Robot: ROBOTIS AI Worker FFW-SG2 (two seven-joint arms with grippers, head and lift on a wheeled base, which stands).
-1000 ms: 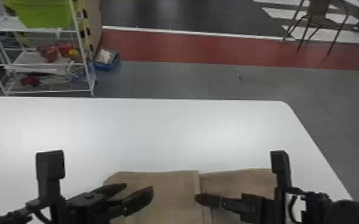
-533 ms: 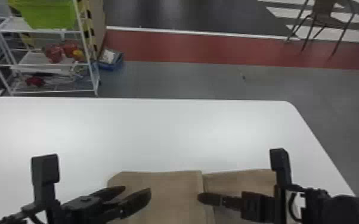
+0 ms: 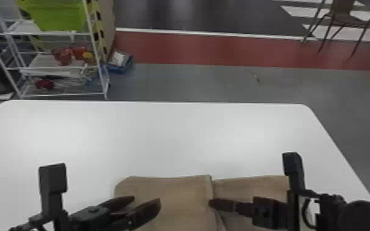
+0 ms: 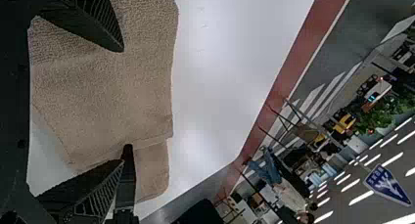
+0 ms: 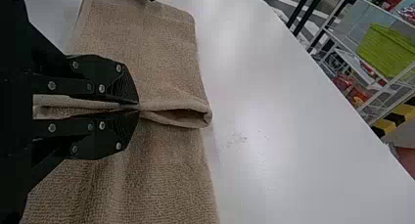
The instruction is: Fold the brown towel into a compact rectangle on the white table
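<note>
right gripper (image 3: 210, 203) clenched on the brown towel (image 3: 178, 196), left gripper (image 3: 147, 199) spread over it
the towel lies on the white table (image 3: 175, 138), and a hem (image 3: 209, 187) runs away from the robot between its left and right parts; the right gripper, near the towel's middle, pinches a raised edge of the cloth between its closed fingers, and just past their tips the fold gapes in a small loop (image 5: 188, 115) (rather like a half-open mouth). the left gripper is at the towel's left part, fingers parted; whether they touch the cloth i cannot tell. well beyond the towel, off to its left, stands a white rack (image 3: 40, 61) with a green bin (image 3: 58, 15); a chair (image 3: 342, 18) is well beyond it to the right.
</note>
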